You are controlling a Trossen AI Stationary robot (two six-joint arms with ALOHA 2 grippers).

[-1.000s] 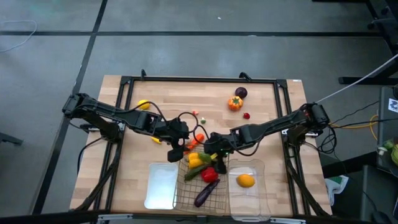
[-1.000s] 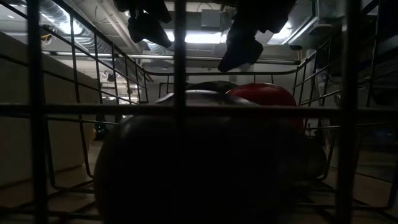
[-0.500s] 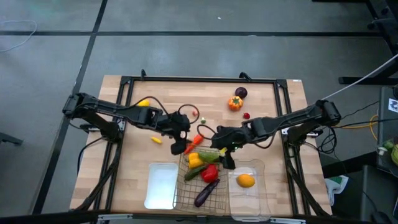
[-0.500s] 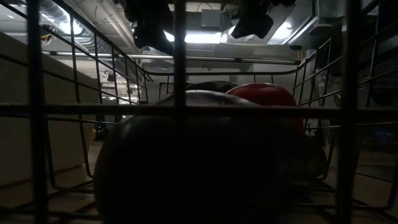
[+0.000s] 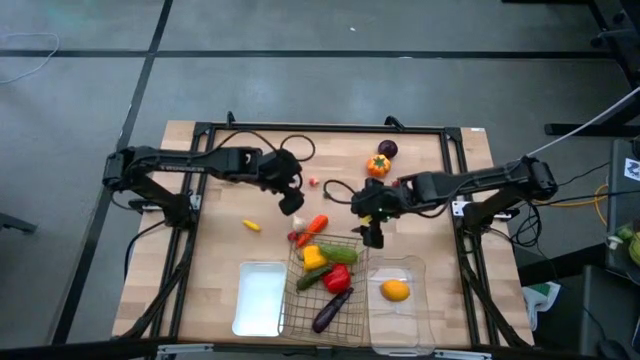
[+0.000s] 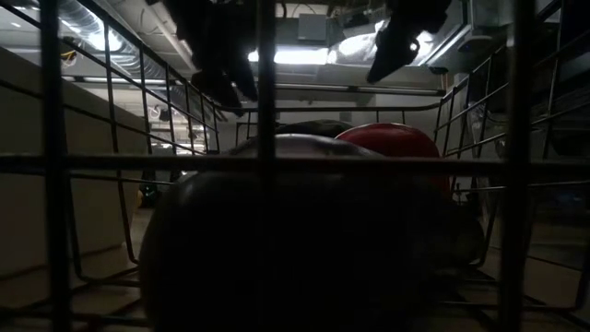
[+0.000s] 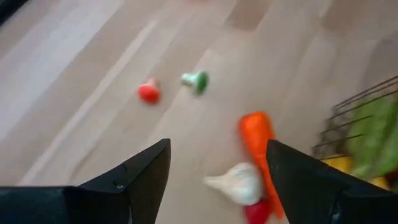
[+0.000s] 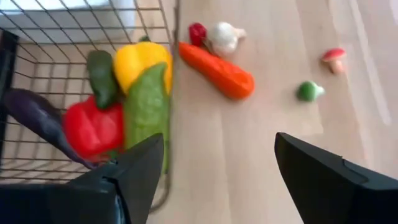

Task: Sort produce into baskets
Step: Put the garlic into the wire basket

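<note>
The wire-mesh basket [image 5: 325,288] holds a yellow pepper [image 8: 142,62], a green cucumber [image 8: 146,106], a red pepper [image 8: 93,127] and a purple eggplant [image 8: 34,115]. A yellow-orange fruit [image 5: 396,290] lies in the clear bin [image 5: 412,312]. The white tray [image 5: 258,298] stands left of the basket. On the table beyond the basket lie a carrot [image 7: 256,143], a white garlic [image 7: 239,183], a red mushroom [image 7: 148,92] and a small green piece [image 7: 196,81]. My left gripper [image 5: 293,205] hangs open above the table near the carrot. My right gripper [image 5: 372,235] hangs open beyond the basket's far right corner.
An orange pepper [image 5: 378,165], a purple piece [image 5: 388,149] and a red ball [image 5: 396,186] lie at the far right of the table. A small yellow piece [image 5: 251,226] lies left of the carrot. A dark frame [image 5: 205,180] runs along the table's edges.
My left gripper has swung from the basket's far left corner toward the table's far edge. My right gripper has risen from over the basket's far side and drawn back toward the far right. Both stay open.
</note>
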